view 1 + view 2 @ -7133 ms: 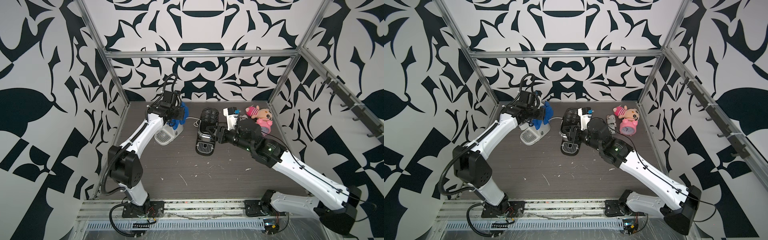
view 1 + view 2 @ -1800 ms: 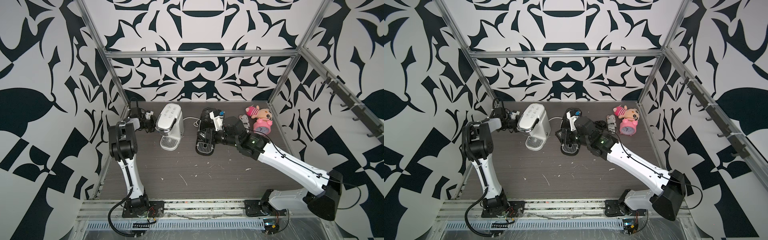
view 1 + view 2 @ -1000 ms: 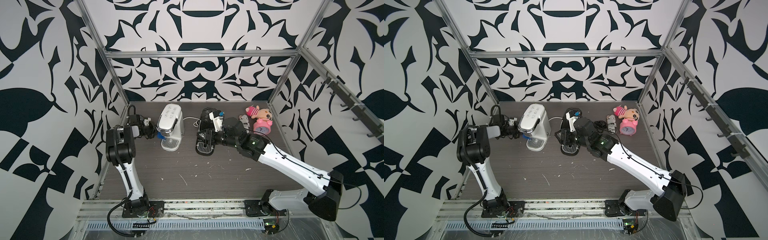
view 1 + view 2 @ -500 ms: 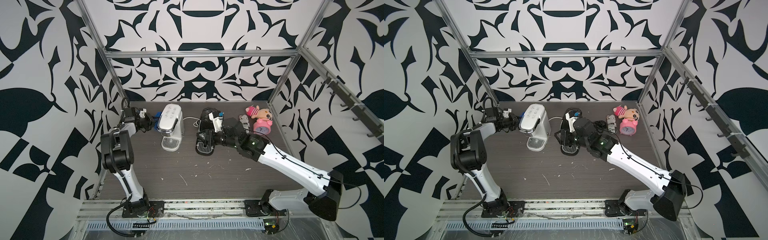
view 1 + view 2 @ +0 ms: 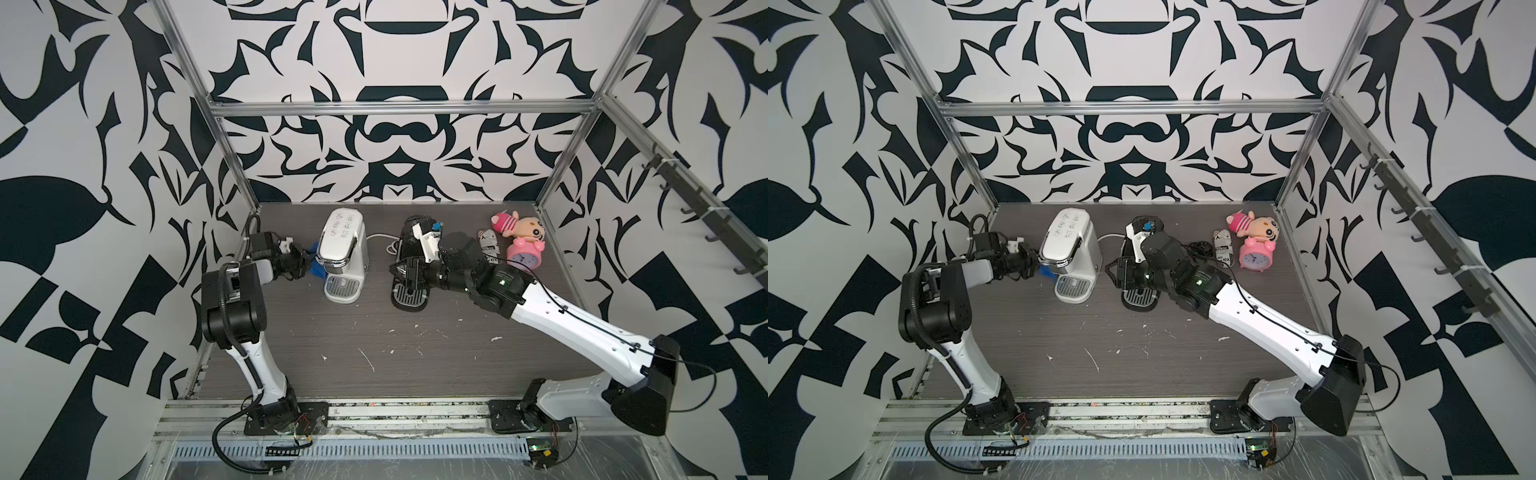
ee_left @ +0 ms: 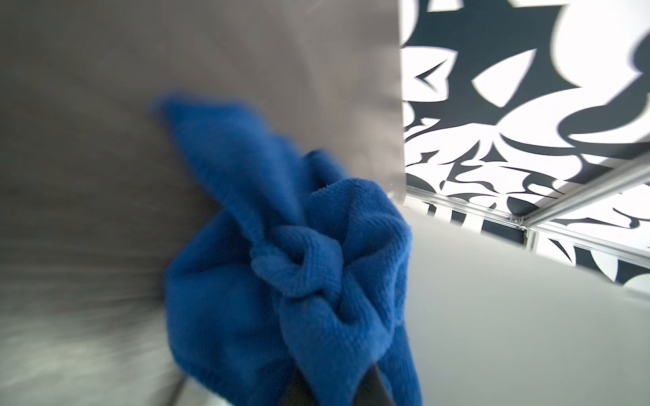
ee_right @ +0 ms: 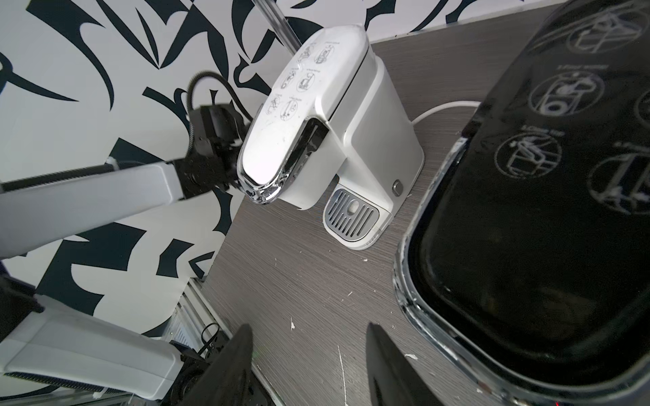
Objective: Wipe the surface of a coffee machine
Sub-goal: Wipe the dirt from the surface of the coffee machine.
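Dark surface (image 5: pixel 374 353); white coffee machine (image 5: pixel 343 237) upper left of centre in both top views; black coffee machine (image 5: pixel 409 297) mid-frame, right jaws beside it, parted, empty; blue cloth (image 6: pixel 288 263) pinched in closed left jaws at white coffee machine's left side

You have open table (image 5: pixel 374 340) across the front, crumbs (image 5: pixel 366 358) only. Between white coffee machine (image 5: pixel 345 249) and black machine (image 5: pixel 409 298) a narrow lane runs back to a white cable (image 5: pixel 379 237). Plush toy (image 5: pixel 515 222) and pink clock (image 5: pixel 524 257) block the back right corner.
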Motion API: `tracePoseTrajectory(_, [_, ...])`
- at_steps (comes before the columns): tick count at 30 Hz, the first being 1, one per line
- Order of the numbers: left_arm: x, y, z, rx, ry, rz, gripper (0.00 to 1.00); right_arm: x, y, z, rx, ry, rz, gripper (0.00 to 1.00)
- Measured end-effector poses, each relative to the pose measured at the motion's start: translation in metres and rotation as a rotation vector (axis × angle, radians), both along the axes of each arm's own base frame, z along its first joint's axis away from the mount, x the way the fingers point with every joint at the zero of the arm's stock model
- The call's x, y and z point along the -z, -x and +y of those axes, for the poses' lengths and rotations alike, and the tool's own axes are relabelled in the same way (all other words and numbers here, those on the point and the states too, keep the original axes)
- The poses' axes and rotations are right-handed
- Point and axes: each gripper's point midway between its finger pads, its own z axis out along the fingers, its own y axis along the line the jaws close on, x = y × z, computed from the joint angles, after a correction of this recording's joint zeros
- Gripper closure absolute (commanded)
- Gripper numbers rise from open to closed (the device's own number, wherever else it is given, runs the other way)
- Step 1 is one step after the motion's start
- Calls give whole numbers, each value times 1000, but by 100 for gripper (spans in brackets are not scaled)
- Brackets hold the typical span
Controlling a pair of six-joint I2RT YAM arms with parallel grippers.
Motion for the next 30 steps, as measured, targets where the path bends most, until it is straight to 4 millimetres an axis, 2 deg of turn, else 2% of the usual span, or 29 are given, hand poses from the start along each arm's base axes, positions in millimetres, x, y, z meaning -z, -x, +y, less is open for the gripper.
tracePoseTrajectory(3, [-88,-23,5,9,-79,-191,100,-1,1,1,-2,-2,-3,45])
tracePoseTrajectory(4, [-118,-25,4,18,-110,-263,100,-1,0,1,-2,-1,-3,45])
tracePoseTrajectory(6, [-165,-21,-3,44,-173,-377,100,-1,1,1,-2,-1,-3,45])
tracePoseTrajectory(7, [-183,-16,-11,71,-210,-425,100,-1,1,1,-3,-2,-4,45])
tracePoseTrajectory(9, [-202,-6,-32,133,-268,-480,100,-1,1,1,-4,-1,-5,46])
tracePoseTrajectory(11, [-202,4,-56,211,-311,-492,100,-1,1,1,-3,-1,-4,46])
tracePoseTrajectory(12, [-194,10,-67,251,-328,-479,100,-1,1,1,-4,0,-5,46])
tracePoseTrajectory(16, [-140,45,-95,362,-370,-359,100,-3,4,-1,-1,-2,-11,46])
tracePoseTrajectory(18, [-142,62,-100,378,-393,-393,100,-5,6,-5,3,-4,-16,46])
tracePoseTrajectory(22, [-140,112,-103,391,-441,-392,100,-8,6,-7,4,-3,-29,46])
tracePoseTrajectory(23, [-139,118,-104,393,-450,-391,100,-7,6,-7,2,2,-29,46])
tracePoseTrajectory(25, [-135,124,-104,395,-471,-382,100,-4,5,-6,-2,12,-28,46])
tracePoseTrajectory(27, [-134,121,-103,392,-485,-379,100,0,4,-4,-3,20,-22,46])
tracePoseTrajectory(30, [-139,105,-99,374,-527,-372,100,7,3,-1,-9,29,-10,46])
